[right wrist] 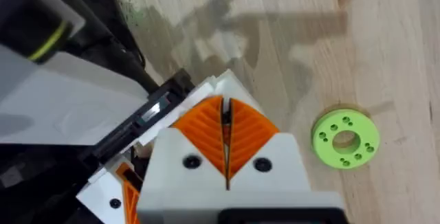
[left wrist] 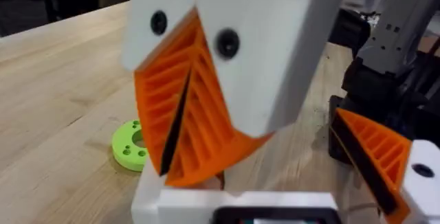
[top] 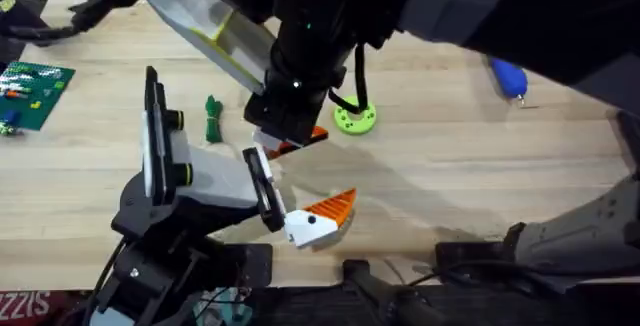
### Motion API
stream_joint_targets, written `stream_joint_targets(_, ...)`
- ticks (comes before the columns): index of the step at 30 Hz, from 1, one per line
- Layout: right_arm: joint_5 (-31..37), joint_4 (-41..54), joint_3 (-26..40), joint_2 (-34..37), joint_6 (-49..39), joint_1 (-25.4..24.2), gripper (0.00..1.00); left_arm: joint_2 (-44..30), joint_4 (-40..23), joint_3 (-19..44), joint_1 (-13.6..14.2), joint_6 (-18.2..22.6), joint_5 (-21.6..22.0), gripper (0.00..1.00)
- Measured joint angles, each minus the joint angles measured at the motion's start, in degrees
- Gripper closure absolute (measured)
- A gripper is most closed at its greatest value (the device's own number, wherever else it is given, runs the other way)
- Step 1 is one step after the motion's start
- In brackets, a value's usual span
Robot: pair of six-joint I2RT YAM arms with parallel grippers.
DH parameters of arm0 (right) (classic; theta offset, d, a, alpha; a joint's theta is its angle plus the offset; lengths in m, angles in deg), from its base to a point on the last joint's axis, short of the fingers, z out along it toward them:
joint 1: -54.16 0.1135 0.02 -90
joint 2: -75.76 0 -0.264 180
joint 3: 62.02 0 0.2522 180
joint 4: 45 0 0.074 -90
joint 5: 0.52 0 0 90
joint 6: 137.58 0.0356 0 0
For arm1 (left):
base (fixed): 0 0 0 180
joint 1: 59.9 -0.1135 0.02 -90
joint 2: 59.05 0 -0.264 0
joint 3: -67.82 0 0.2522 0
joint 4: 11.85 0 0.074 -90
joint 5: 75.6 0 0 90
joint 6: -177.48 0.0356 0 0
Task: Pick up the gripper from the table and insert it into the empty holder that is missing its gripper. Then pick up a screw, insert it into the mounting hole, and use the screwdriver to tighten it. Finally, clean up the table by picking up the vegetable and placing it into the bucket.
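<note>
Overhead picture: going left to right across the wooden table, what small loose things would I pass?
Green circuit board → dark green bumpy vegetable → bright green ring-shaped disc → blue screwdriver.

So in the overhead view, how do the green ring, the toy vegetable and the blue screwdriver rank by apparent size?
1. Blue screwdriver, though the dark arm overhead hides part of it.
2 and 3. Green ring and dark green vegetable look alike in extent: the ring is wider, the vegetable slimmer and longer. Not ranked.
</note>
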Motion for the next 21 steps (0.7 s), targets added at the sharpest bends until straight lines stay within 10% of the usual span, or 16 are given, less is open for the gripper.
stream_joint_targets(6, 0.0, 0.4, 0.0, 0.0, 0.2, 0.0, 0.951, 0.0, 0.0, 0.0, 0.0, 0.0, -0.1, 0.013)
stream_joint_targets(12, -0.2, 1.1, 0.1, 0.0, 0.3, 0.2, 0.606, 0.0, 0.0, 0.0, 0.0, -0.4, 0.2, 0.013)
stream_joint_targets(17, 1.9, 1.9, 0.2, -0.2, 0.4, -0.8, 0.059, 0.0, 0.0, 0.0, 0.0, -0.4, 0.5, 0.013)
stream_joint_targets(21, 2.1, 1.9, 0.2, -0.3, 0.4, -1.1, 0.007, 0.0, 0.0, 0.0, 0.0, -0.4, 0.5, 0.013)
